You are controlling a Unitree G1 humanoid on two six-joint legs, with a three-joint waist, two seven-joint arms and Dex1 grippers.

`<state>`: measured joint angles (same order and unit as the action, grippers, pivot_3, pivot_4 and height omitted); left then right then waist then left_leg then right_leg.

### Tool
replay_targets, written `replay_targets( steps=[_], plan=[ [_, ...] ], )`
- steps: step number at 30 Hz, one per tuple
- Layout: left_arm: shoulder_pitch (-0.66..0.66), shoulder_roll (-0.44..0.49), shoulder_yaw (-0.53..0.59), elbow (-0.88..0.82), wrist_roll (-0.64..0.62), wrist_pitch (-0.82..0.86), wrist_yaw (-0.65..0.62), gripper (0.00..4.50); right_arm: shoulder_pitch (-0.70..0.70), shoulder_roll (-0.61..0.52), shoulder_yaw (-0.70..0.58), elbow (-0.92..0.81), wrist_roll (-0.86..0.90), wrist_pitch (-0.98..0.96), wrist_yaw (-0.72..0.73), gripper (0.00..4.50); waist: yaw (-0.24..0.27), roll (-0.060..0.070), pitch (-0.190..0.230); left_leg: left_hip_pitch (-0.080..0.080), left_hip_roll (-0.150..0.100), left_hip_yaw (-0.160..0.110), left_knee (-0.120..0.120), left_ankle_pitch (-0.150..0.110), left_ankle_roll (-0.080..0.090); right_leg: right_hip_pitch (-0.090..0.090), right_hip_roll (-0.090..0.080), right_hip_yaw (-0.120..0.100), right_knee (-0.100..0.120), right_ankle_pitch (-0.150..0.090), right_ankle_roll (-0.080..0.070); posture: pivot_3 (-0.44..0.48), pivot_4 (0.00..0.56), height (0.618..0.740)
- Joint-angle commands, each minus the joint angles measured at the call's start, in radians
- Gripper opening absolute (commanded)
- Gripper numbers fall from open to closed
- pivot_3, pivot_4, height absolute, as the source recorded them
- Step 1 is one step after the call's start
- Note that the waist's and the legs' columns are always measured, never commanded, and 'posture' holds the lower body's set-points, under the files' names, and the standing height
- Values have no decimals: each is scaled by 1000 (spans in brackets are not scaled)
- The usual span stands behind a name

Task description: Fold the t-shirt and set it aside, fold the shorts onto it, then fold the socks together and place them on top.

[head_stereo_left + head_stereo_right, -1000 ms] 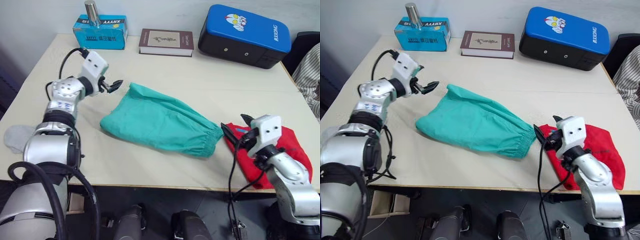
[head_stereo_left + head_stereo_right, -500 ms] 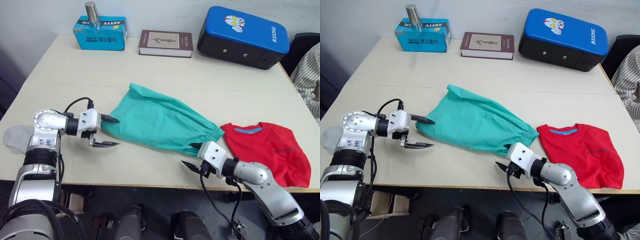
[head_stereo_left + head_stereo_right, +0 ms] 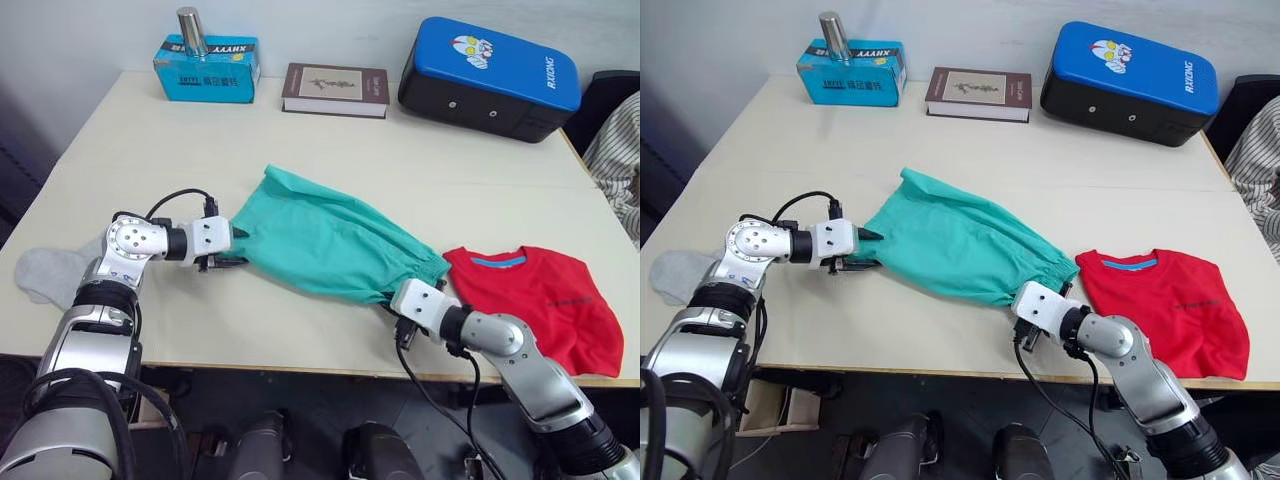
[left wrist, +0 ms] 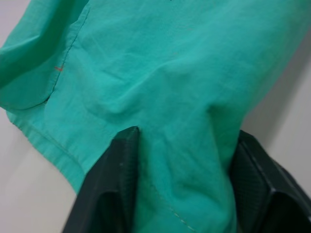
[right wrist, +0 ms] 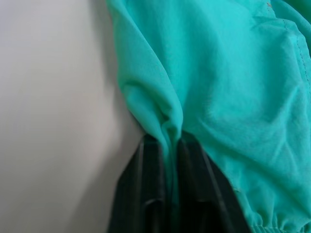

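The teal shorts [image 3: 330,240] lie spread across the middle of the table. My left gripper [image 3: 236,250] is at their leg-end corner, and in the left wrist view its fingers [image 4: 121,160] are closing on a bunched fold of the teal cloth between them. My right gripper [image 3: 398,302] is at the near end of the gathered waistband. Seen from the right wrist, it [image 5: 167,143] is shut on a pinched ridge of the cloth. The red t-shirt [image 3: 540,300] lies folded on the table's right, just beyond the waistband. One grey sock [image 3: 45,272] lies at the left edge.
At the back of the table stand a teal box [image 3: 205,68] with a metal cylinder on it, a brown book [image 3: 335,88] and a blue-and-black case [image 3: 490,75]. A striped cloth [image 3: 622,150] shows past the right edge. The table's front edge runs close behind both wrists.
My left gripper slid right onto the shorts' corner and is closing on it. My right gripper moved up to the waistband and shut on the cloth. The shorts lie as before.
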<state>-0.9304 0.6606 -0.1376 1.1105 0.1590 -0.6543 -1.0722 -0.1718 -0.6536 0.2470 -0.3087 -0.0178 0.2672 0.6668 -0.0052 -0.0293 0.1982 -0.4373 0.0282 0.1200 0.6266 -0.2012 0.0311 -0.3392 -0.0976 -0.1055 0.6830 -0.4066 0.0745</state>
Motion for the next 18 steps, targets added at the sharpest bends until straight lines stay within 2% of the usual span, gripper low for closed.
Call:
replay_targets(
  steps=[1,2,3,6,10,13,15,18],
  plan=[
    [68,6,2,-7,-43,43,-121,1446,-9,-18,-9,35,0,-81,46,0,0,0,0,0,0,0,0,0,0,0,0,0,0,0,0,0,150,740],
    [98,9,19,-40,-79,63,-153,1057,-12,-25,-14,52,9,-117,67,0,-2,0,0,0,0,0,0,0,0,0,0,0,0,0,0,0,150,740],
    [132,15,35,-82,-112,82,-170,868,-12,-33,-17,65,20,-155,94,0,-8,2,-1,0,0,0,0,0,0,0,0,0,0,0,0,0,150,740],
    [298,64,79,-315,-200,154,-197,6,-6,-64,-30,104,59,-270,183,0,-25,2,-1,0,0,0,-1,-1,-1,0,0,0,0,0,0,0,150,740],
    [591,153,164,-690,-294,283,-155,6,14,-107,-71,152,123,-358,281,0,-40,3,-1,3,1,0,-4,-1,-2,1,0,1,-2,0,0,0,150,740],
    [806,195,250,-937,-364,378,-106,6,31,-139,-90,203,136,-430,327,0,-46,5,0,11,1,0,-8,-2,-2,10,0,1,-7,0,0,0,150,740],
    [901,205,289,-1057,-395,435,-72,6,37,-146,-97,228,143,-463,341,0,-46,5,0,17,1,-1,-13,-6,1,17,0,0,-13,0,0,0,150,740],
    [1006,193,337,-1193,-411,518,6,6,43,-150,-103,259,144,-461,343,0,-32,5,0,17,1,-1,-14,-6,2,17,0,1,-17,0,-1,0,150,740]
  ],
)
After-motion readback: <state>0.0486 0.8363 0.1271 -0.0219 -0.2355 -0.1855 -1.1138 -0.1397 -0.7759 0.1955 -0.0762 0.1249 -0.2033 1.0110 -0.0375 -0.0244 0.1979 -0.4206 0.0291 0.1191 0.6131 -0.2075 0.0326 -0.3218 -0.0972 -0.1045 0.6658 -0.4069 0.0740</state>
